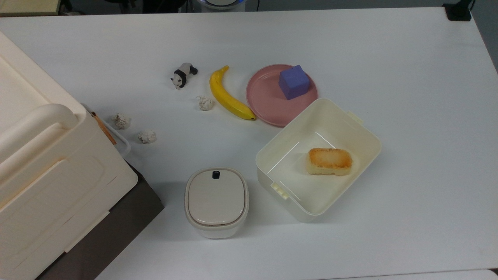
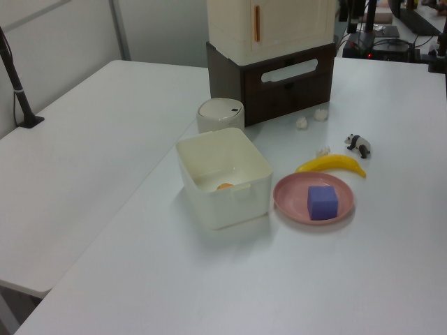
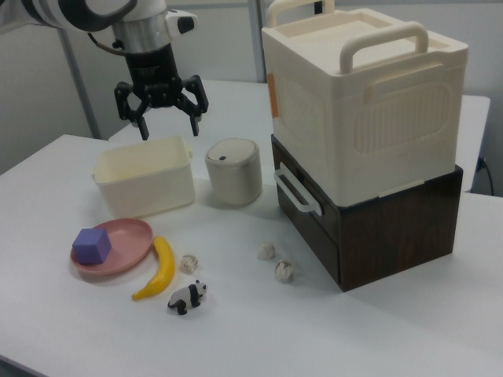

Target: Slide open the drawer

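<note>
I see the gripper hanging in the air at the right view's upper left, above the cream tub, its fingers spread apart and clamped on nothing; it is well apart from the drawer.

The drawer sits shut in the dark brown cabinet at the right view's right, its front flush with the cabinet face and its white loop handle sticking out toward the table's middle; the big cream box stands on top of the cabinet. In the left view the drawer front faces me at the far end of the table, the handle lying across it.

Two crumpled paper balls lie on the table just in front of the drawer; a third lies beside the banana; the toy panda stands near the banana's end. The pink plate carries the purple cube; it sits just beside the tub. In the top view a piece of bread lies in the tub; the small lidded bin stands between the tub and the cabinet.
</note>
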